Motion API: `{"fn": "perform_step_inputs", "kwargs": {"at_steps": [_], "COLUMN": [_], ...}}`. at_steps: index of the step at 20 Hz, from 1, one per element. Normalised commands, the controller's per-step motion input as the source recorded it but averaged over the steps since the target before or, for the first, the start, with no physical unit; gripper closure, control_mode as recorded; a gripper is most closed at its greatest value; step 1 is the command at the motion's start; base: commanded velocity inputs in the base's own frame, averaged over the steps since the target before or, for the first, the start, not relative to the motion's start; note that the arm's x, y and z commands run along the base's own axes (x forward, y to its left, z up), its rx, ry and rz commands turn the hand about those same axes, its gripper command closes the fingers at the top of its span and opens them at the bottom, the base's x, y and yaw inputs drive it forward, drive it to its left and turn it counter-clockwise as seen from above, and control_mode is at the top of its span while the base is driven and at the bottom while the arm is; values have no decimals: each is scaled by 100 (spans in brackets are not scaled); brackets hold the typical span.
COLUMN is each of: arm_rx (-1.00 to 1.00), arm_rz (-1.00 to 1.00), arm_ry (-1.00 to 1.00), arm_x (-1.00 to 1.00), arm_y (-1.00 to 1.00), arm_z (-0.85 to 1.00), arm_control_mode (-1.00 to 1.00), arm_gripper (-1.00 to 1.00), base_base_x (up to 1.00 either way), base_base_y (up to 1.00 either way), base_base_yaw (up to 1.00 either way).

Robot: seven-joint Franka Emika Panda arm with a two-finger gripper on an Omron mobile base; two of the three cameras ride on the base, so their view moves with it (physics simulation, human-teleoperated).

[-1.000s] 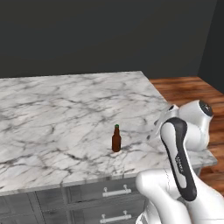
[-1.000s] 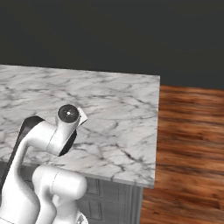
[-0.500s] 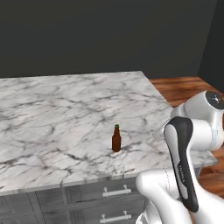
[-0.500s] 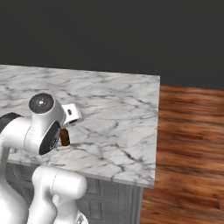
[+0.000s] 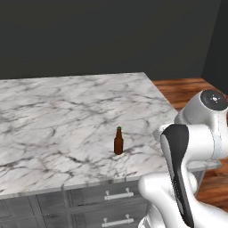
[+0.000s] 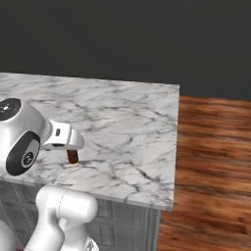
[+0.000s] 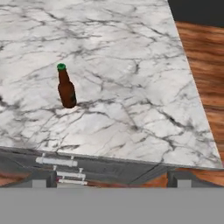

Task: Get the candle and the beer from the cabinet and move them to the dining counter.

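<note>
The beer point(image 5: 118, 141), a small brown bottle with a green cap, stands upright on the white marble dining counter point(image 5: 53, 111) near its front edge. In the hand view the beer point(image 7: 66, 87) is up and to the left on the dining counter point(image 7: 131, 65). My gripper point(image 7: 109, 180) is drawn back over the counter's front edge, open, its dark fingertips point(image 7: 43, 181) far apart with nothing between them. From the right base camera, my white hand covers most of the beer point(image 6: 72, 156), leaving its lower part showing on the dining counter point(image 6: 132, 122). The candle and the cabinet are out of view.
Grey drawers with silver bar handles point(image 5: 118, 195) run under the counter's front edge. Wooden floor point(image 6: 215, 162) lies past the counter's right edge. A dark wall point(image 5: 111, 35) stands behind the counter.
The arm has moved, its upper joint moving outward toward the frame edge in both base views. The beer stands where it was, mostly covered in the right base view.
</note>
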Motion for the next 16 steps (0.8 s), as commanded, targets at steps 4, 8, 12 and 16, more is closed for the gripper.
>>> {"fn": "perform_step_inputs", "kwargs": {"at_steps": [4, 8, 12, 16], "arm_rx": [18, 20, 0, 0], "arm_rz": [-29, -20, -1, 0], "arm_ry": [-16, -4, 0, 0], "arm_x": [-28, -7, 0, 0], "arm_y": [0, 0, 0, 0], "arm_z": [-27, -13, 0, 0], "arm_control_mode": [-100, -100, -100, -100], "arm_gripper": [-100, -100, -100, -100], "base_base_x": [0, 0, 0, 0], "base_base_y": [0, 0, 0, 0], "base_base_yaw": [0, 0, 0, 0]}}
